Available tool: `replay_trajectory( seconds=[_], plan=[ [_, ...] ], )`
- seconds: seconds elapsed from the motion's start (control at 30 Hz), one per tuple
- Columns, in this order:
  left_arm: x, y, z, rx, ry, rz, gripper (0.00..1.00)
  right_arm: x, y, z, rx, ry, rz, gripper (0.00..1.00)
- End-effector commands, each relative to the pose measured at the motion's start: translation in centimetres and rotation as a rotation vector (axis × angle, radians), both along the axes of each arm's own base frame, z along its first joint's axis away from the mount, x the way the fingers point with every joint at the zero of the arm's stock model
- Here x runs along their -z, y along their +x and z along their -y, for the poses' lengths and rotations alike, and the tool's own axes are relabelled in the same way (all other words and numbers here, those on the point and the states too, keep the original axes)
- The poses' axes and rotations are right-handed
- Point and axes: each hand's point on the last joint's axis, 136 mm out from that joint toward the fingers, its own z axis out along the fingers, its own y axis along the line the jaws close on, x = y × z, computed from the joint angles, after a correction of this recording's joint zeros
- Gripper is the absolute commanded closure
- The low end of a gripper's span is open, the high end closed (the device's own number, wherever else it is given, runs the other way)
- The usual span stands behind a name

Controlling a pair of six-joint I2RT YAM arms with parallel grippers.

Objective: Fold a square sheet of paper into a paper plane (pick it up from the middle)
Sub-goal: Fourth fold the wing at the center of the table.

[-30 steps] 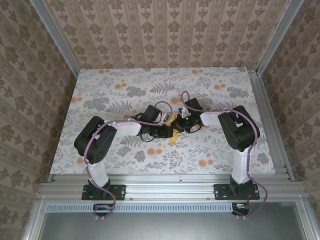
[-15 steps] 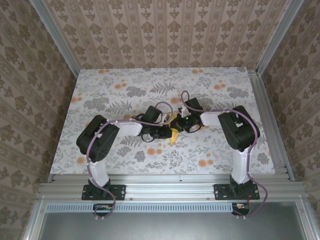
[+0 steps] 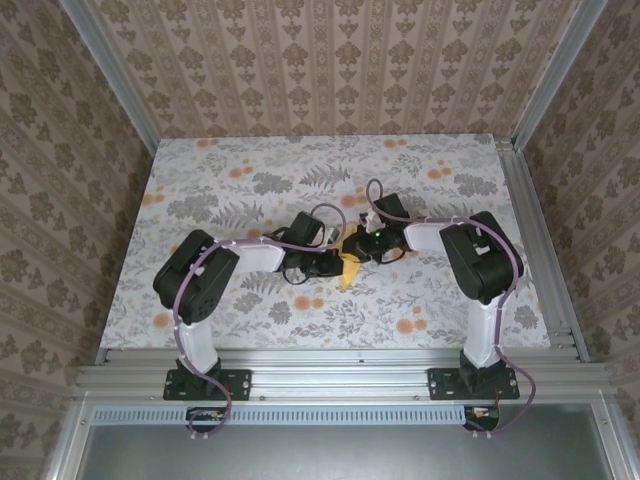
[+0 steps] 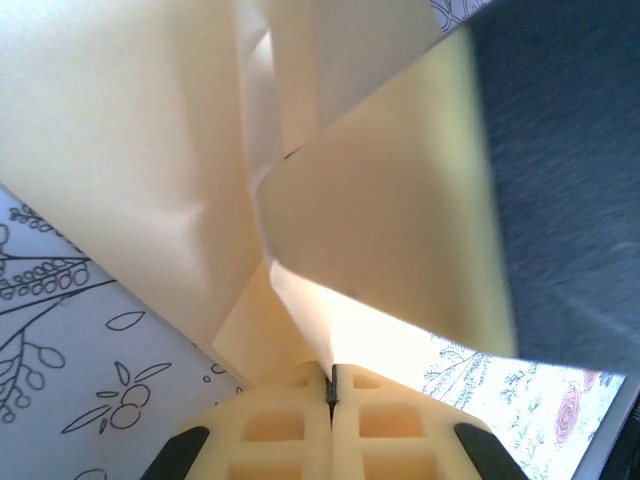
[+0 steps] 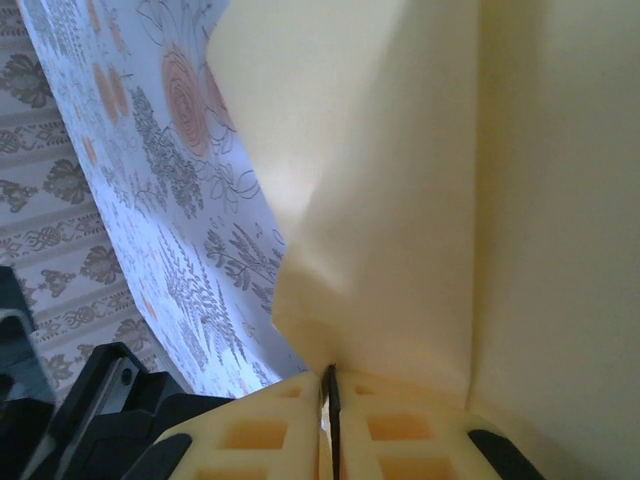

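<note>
Paper (image 3: 347, 270): part-folded, at worktop (image 3: 200, 180) centre, long axis running near to far.
Left fingers (image 4: 285, 430): clenched on it from the left.
Right fingers (image 5: 400, 430): clenched on it from the right, a little farther back.

Folded paper (image 3: 348, 268) sits over the table (image 3: 200, 180), between left pincer (image 4: 331, 385) and right pincer (image 5: 329, 388).

Pale-yellow paper (image 3: 348, 268), folded and creased; mid-table.
</note>
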Motion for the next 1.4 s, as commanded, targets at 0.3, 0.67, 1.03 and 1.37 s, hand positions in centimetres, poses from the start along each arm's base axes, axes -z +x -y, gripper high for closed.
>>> replay_trajectory(
  seconds=[0.3, 0.67, 1.03, 1.37],
  plan=[
    [2.1, -1.3, -0.6, 0.009, 0.030, -0.044, 0.95, -2.0, 0.8, 1.2, 0.007, 0.022, 0.037, 0.84],
    [2.4, -1.6, -0.6, 0.018, 0.044, -0.046, 0.95, -0.3, 1.5, 1.2, -0.007, 0.008, 0.018, 0.85],
    [3.2, -2.0, -0.9, 0.044, 0.082, -0.050, 0.95, 1.7, 1.7, 1.4, -0.025, -0.041, -0.005, 0.85],
    [1.8, -1.9, -0.7, 0.060, 0.080, -0.024, 0.84, 3.3, 0.7, 2.2, -0.051, -0.126, -0.037, 0.85]
  ],
)
